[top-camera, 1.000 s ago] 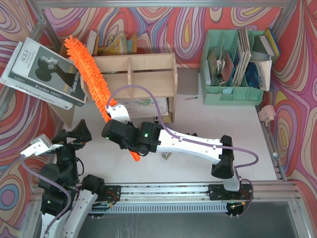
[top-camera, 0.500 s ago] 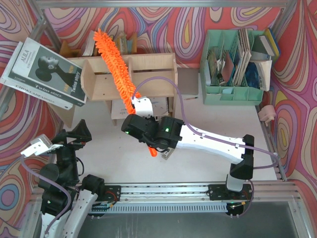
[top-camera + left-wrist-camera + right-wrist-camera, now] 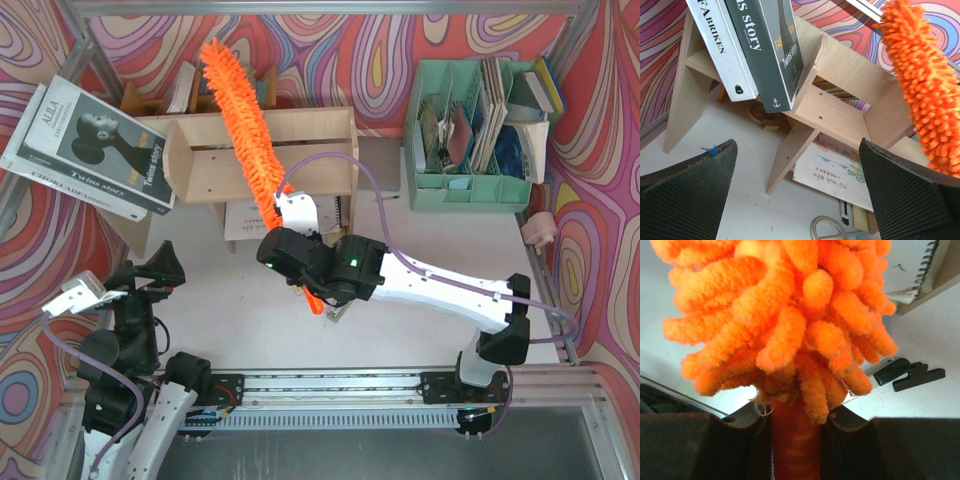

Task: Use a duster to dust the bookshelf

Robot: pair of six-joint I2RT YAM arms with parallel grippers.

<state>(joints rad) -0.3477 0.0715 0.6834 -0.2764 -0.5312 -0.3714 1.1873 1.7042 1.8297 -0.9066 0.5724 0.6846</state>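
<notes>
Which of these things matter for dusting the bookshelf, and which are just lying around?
Part of the job:
duster, held by its handle in the right gripper
bookshelf

Just lying about:
mint-green organiser
leaning books
spiral notebook
black clip

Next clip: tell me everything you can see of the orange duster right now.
The duster is a long bright orange head of fluffy chenille fingers on a thin orange plastic handle. The right gripper is shut on the handle just below the fluff; the handle's bare end sticks out behind the wrist. The head slants across the top of the plywood bookshelf, its tip past the back edge; whether it presses on the wood cannot be told.
</notes>
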